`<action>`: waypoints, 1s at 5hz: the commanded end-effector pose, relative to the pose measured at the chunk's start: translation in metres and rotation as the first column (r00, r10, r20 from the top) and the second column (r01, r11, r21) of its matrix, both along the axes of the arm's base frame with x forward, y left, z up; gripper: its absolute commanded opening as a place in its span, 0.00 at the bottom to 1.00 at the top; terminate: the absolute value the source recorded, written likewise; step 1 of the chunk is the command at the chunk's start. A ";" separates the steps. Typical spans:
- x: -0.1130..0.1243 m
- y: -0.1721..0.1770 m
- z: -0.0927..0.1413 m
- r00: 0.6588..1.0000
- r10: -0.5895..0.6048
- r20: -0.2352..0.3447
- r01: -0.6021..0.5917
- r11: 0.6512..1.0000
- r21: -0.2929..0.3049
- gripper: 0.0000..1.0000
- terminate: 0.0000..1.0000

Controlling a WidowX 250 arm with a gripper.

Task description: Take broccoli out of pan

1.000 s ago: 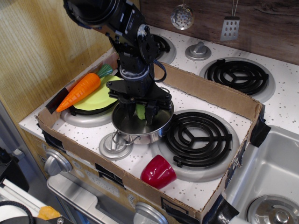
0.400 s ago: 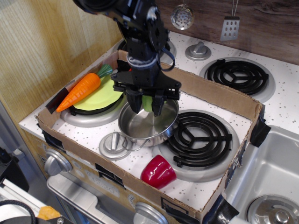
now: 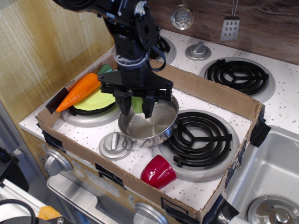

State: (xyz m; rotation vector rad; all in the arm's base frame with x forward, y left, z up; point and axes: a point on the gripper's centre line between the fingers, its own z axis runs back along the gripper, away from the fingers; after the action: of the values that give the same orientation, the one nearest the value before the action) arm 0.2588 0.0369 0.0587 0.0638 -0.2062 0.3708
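The pan [image 3: 154, 126], a shiny steel pot with a wire loop handle, sits on the stove between the left and middle burners; its inside shows bare metal. My black gripper [image 3: 137, 108] hangs over the pan's left rim, shut on the pale-green broccoli [image 3: 137, 103], which shows between the two fingers. The broccoli is lifted above the pan's rim.
A cardboard wall [image 3: 210, 93] rings the work area. An orange carrot [image 3: 79, 91] lies on a lime-green plate [image 3: 96, 101] to the left. A red cup [image 3: 159, 171] lies on its side in front. A black coil burner [image 3: 198, 137] is to the right of the pan.
My gripper rose out of the pan with the broccoli in it, then moved slightly left. The pan shifted a little to the right.
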 end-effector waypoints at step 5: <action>-0.049 0.061 0.000 0.962 0.257 0.097 -0.265 0.961 0.079 0.00 0.00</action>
State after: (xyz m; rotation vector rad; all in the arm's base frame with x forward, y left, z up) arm 0.2050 0.0968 0.0494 0.1552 -0.2740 0.6381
